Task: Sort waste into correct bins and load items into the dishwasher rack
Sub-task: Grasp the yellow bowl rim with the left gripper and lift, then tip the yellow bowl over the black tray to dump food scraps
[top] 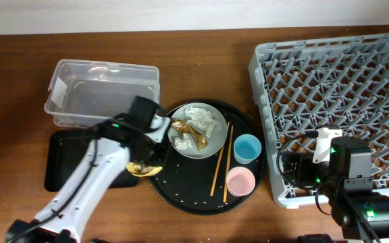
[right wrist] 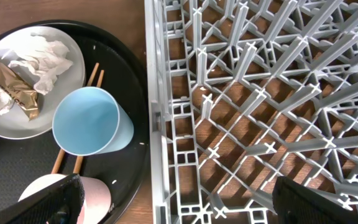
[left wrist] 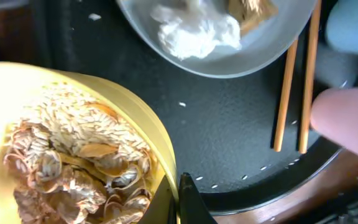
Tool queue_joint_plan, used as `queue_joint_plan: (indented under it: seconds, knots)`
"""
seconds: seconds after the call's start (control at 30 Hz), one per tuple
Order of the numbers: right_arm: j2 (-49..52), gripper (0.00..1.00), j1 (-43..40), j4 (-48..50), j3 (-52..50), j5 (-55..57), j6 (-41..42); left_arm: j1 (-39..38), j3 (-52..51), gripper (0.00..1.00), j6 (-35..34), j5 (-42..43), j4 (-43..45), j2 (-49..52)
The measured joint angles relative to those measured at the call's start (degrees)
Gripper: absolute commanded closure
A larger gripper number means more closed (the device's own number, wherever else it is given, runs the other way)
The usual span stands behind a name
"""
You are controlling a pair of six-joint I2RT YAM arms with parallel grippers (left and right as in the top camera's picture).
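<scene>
Left gripper (top: 146,156) clamps yellow bowl (left wrist: 73,124) rim over round tray's (top: 181,192) left edge; right gripper (right wrist: 182,208), jaws wide apart, above dishwasher rack's (right wrist: 260,93) edge.

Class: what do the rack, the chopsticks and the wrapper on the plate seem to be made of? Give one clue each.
Rack: moulded light-grey plastic, matte, judging by its uniform lattice.
Chopsticks: probably wood or bamboo; tan and dull.
Wrapper: likely metallised foil; gold-brown, creased, slightly shiny.
</scene>
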Motion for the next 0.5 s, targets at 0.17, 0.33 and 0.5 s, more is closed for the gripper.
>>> queue_joint_plan:
  seconds: [0.17,0.33,0.5]
  knots:
    - [0.0,0.01,0.0,0.0,0.02,0.0,-0.02,17.18,-0.17,1.0,9.73,15.91,-0.22,-0.15]
    - [0.0,0.02,0.0,0.0,0.02,-0.02,-0.02,33.59,-4.09,1.0,18.14,31.1,-0.44,-0.15]
    - [0.0,0.02,0.0,-0.02,0.04,0.0,0.0,48.17,-7.26,1.0,20.68,48.13,-0.28,-0.15]
